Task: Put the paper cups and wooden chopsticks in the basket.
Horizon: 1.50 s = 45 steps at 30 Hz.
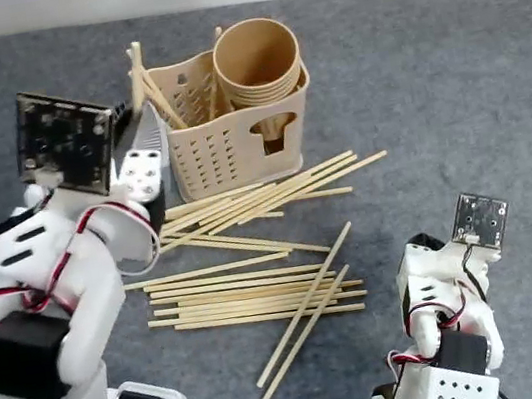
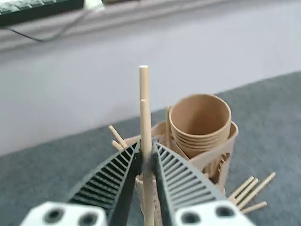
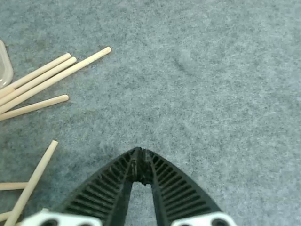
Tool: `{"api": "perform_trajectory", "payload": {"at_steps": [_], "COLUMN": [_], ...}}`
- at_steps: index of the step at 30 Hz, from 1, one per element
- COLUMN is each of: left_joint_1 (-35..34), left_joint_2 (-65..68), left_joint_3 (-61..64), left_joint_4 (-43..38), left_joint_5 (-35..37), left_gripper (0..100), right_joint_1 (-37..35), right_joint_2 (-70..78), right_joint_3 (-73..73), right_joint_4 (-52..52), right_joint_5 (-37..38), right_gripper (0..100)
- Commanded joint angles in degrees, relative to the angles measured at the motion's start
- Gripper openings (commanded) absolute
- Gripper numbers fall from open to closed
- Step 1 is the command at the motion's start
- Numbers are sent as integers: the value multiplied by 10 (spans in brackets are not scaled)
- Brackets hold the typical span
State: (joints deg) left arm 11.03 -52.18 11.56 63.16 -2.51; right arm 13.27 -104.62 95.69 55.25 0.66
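Left wrist view: left end effector (image 2: 146,162) clenched on held chopsticks (image 2: 144,117), what looks like two, pinched side by side and standing near upright just beside the basket (image 2: 211,157). Their upper ends reach well above the fingertips; the lower ends run out of frame below.

Cups (image 1: 259,59): nested stack, already in the basket's larger compartment. A few sticks lean in the narrower compartment next to them.

Chopsticks (image 1: 251,298): most lie loose on the tabletop (image 1: 450,79) in front of the basket. One fan has its ends near the basket's foot, a flatter bundle lies nearer the arms, and two longer ones cross it at a slant.

Right end effector (image 3: 140,167): fingers pressed together on nothing, low over bare tabletop, with a few stick tips near.

Handling, as a judgement:
- Sticks are light, stiff, thin, smooth and round, so they are likely to roll or pivot between the ribbed fingers.
- A hold near mid-length should keep them from swinging. The present hold seems to leave a long free end above, so they may tilt on release.
- Lying flat on the soft nap, a single stick gives little to pinch. Taking it across its width, where it sits apart from its neighbours, looks easiest.
- Where sticks overlap, lifting one may drag others.
- Cups are thin and would crush under a hard squeeze.
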Motion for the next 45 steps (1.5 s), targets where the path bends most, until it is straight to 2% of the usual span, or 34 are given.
{"api": "perform_trajectory", "payload": {"at_steps": [1,10,23,32,36,41,45], "left_joint_1": [-9,-8,-8,-40,-45,-43,-45], "left_joint_2": [-8,-7,0,106,131,131,131], "left_joint_3": [-34,5,225,273,274,269,270], "left_joint_4": [-60,-327,-622,-645,-641,-598,-594], "left_joint_5": [-9,-10,-11,-9,-7,-7,-7], "left_gripper": [6,6,6,11,74,98,98], "right_joint_1": [6,6,4,4,4,4,4], "right_joint_2": [-4,-4,-6,-6,-6,-6,-6], "right_joint_3": [59,59,59,59,59,59,59], "right_joint_4": [6,6,18,18,18,18,18], "right_joint_5": [-3,-3,-2,-2,-2,-2,-2], "right_gripper": [5,5,5,5,5,5,5]}}
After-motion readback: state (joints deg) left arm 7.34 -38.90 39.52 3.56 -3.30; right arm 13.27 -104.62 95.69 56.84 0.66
